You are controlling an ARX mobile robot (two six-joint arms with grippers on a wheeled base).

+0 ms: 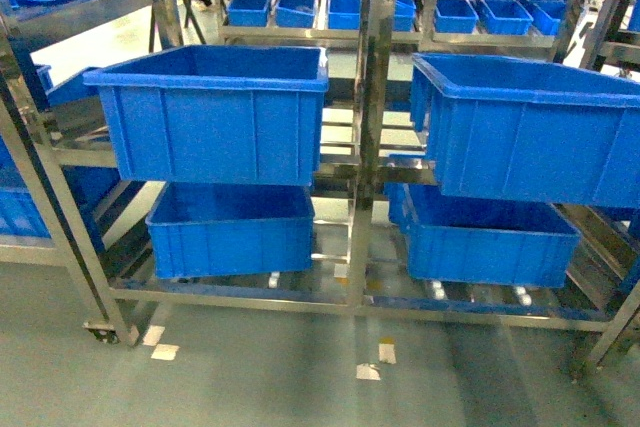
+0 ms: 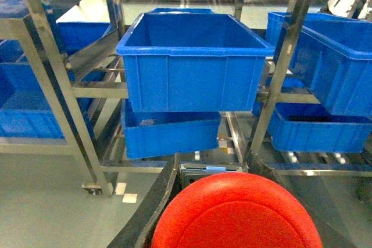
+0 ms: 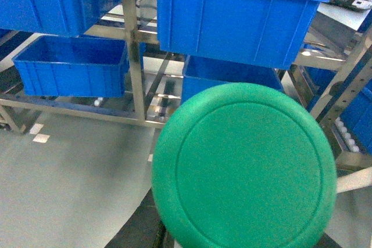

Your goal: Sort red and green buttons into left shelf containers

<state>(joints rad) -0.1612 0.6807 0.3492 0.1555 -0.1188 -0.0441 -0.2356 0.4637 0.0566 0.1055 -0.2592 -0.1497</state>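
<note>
The red button (image 2: 238, 219) fills the bottom of the left wrist view, cap toward the camera, with my left gripper (image 2: 218, 172) shut on it; dark fingers (image 2: 154, 207) flank its sides. The green button (image 3: 244, 166) fills the right wrist view, and my right gripper (image 3: 232, 239) is shut on it, its fingers mostly hidden behind the cap. The left shelf containers are two deep blue tubs: an upper one (image 1: 215, 122) (image 2: 195, 62) and a lower one (image 1: 232, 227) (image 2: 171, 135). Both stand ahead of the grippers, some way off. Neither gripper shows in the head view.
A steel rack post (image 1: 368, 147) divides left tubs from two right tubs (image 1: 530, 132) (image 1: 490, 237). Small shallow blue bins (image 1: 300, 7) line the back shelf. More blue tubs sit on a rack at far left (image 2: 29, 114). Tape marks (image 1: 160, 342) dot the grey floor.
</note>
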